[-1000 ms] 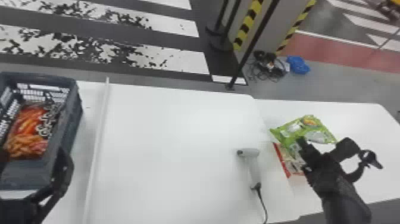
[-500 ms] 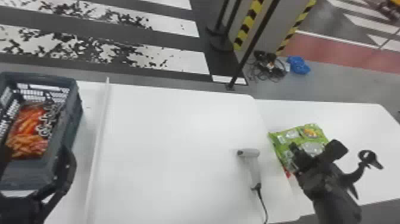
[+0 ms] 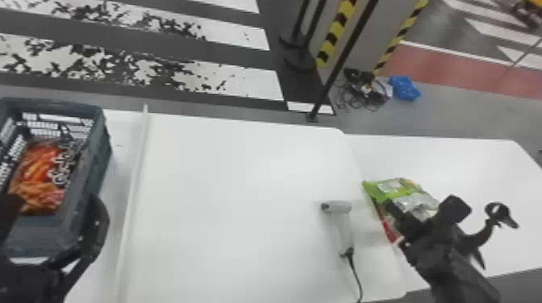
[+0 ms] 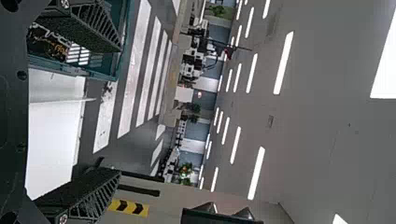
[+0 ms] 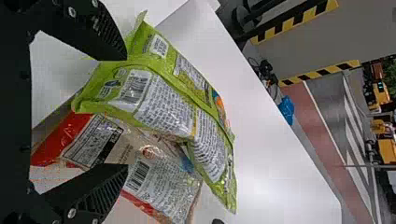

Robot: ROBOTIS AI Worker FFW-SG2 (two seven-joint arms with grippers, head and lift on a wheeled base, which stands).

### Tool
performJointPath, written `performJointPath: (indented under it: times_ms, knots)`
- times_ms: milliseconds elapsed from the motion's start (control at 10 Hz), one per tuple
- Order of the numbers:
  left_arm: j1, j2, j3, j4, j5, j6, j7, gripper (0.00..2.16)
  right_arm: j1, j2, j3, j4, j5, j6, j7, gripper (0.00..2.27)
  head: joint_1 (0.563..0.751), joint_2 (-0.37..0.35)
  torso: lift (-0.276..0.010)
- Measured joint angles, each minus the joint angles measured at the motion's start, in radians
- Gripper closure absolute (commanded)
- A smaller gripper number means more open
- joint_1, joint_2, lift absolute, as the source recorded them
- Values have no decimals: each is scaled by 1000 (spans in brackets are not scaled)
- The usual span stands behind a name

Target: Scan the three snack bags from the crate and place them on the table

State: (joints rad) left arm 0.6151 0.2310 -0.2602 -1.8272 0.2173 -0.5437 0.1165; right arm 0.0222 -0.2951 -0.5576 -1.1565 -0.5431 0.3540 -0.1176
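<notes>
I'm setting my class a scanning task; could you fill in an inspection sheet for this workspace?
Surface: left-hand white table beside right-hand white table.
Job's things: green plastic snack bag overlapping a red-and-clear snack bag, right-hand table; orange-red snack packaging in dark slatted plastic crate; grey handheld scanner, left-hand table.
Clutter: crumpled blue plastic, floor.
Grippers: left pincer open, by crate; right pincer open, at bags.
Cables: black scanner cord on left-hand table; black tangle, floor.
Surroundings: black-and-yellow striped pillar edging, beyond tables.
</notes>
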Motion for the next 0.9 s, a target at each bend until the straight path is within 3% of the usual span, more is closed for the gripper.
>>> performJointPath:
  times_ms: [300,500,700,900]
  knots:
    - [0,1,-6,-1,-3,0,0,66,198,70,-15,-353,-61,46,-2,39,695,-350,-37]
    - [1,2,-8,-7,-4,1,1,66,346,104,38,-551,-97,37,51,33,695,-350,-37]
    - [3,6,-9,-21,-4,24,5,66,473,121,154,-692,-26,-131,69,33,695,-350,-37]
    - [10,11,-2,-34,-4,43,7,66,599,125,347,-824,135,-358,58,39,695,-322,-37]
